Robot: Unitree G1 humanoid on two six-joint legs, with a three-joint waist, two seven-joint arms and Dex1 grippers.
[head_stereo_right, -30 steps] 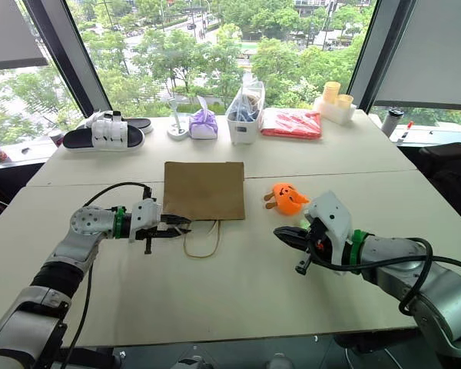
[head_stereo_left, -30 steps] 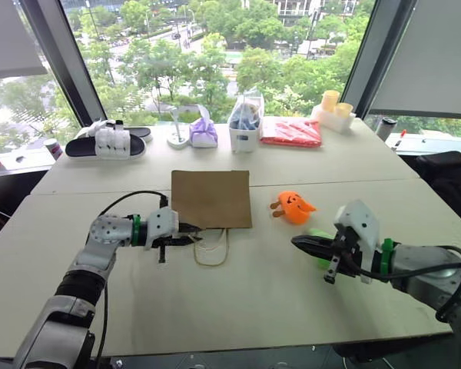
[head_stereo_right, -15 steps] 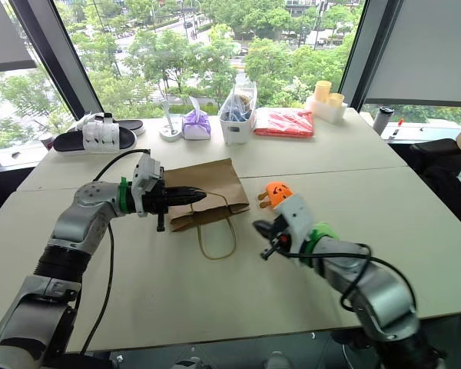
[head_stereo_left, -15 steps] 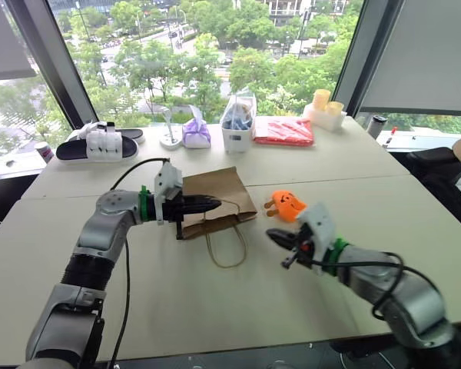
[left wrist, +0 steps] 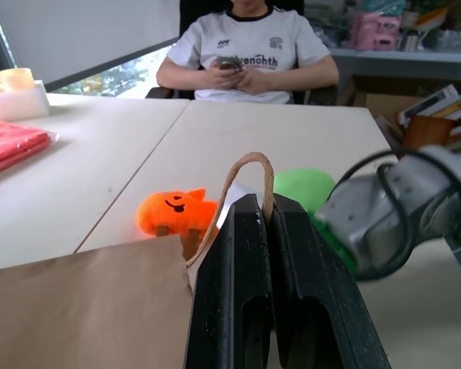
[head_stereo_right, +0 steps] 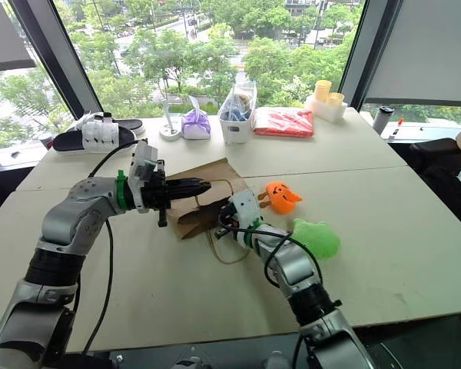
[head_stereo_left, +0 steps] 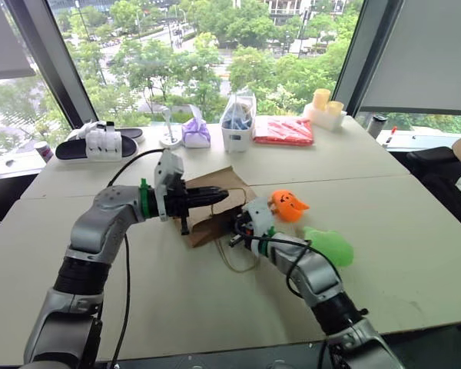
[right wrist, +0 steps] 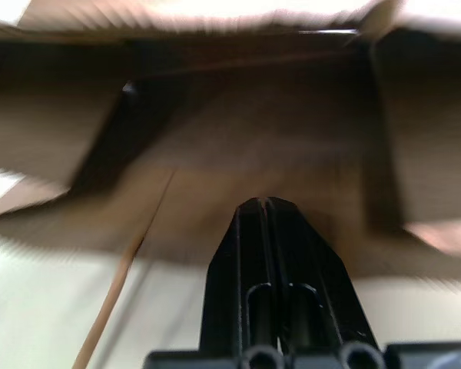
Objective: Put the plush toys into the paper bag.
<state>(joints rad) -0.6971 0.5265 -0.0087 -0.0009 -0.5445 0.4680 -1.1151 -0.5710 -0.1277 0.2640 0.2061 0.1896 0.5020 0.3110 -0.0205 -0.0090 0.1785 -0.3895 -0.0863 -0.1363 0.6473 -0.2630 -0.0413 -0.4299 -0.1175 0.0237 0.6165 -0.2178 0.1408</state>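
— Toys first: are they in the paper bag [head_stereo_left: 215, 209] yet?

— No. The orange toy [head_stereo_left: 288, 205] and the green toy [head_stereo_left: 328, 245] both lie on the table [head_stereo_left: 415, 231], just beside the bag.

— What do your pincers do?

— My left pincer [left wrist: 267, 206] pinches the bag's cord handle [left wrist: 246, 171]. My right pincer [right wrist: 265, 206] is pressed together, empty, at the bag's mouth.

— Room to move?

— Lots on the right. The table edge is far.

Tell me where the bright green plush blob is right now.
The bright green plush blob lies on the table, on the robot's right, just nearer than the orange pumpkin plush, beside the right arm.
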